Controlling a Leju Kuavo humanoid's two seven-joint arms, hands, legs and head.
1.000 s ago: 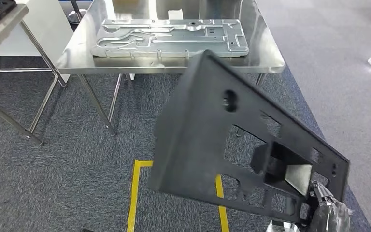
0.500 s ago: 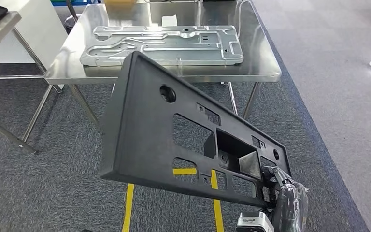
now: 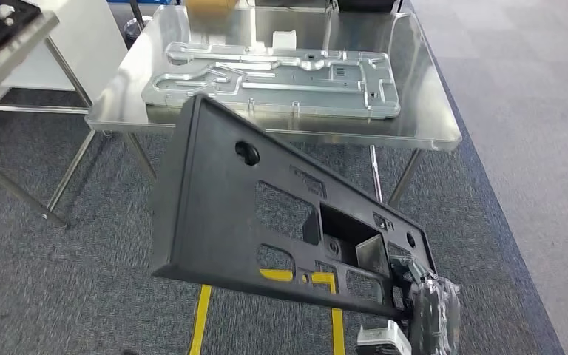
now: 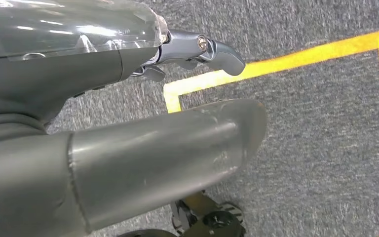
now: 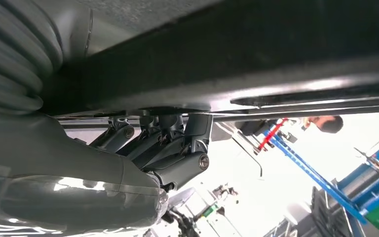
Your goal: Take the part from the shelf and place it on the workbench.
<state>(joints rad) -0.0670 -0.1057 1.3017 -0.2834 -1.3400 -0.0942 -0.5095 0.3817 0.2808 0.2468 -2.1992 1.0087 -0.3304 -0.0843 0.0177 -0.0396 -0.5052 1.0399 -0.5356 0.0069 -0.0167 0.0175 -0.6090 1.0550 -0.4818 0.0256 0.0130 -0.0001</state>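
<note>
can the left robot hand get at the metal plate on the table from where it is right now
Probably not yet. The left robot hand hangs low over the carpet, holding nothing, while the metal plate lies on the steel table ahead, with the black panel carried in between.

Two black panels (image 3: 259,200); one grey metal plate (image 3: 274,78); two steel tables (image 3: 429,129); two hands (image 3: 433,314).

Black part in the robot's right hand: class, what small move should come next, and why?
Probably carry the black part forward over the steel workbench. The right hand holds it by one end, above the carpet, short of the bench, where a grey metal panel already lies.
</note>
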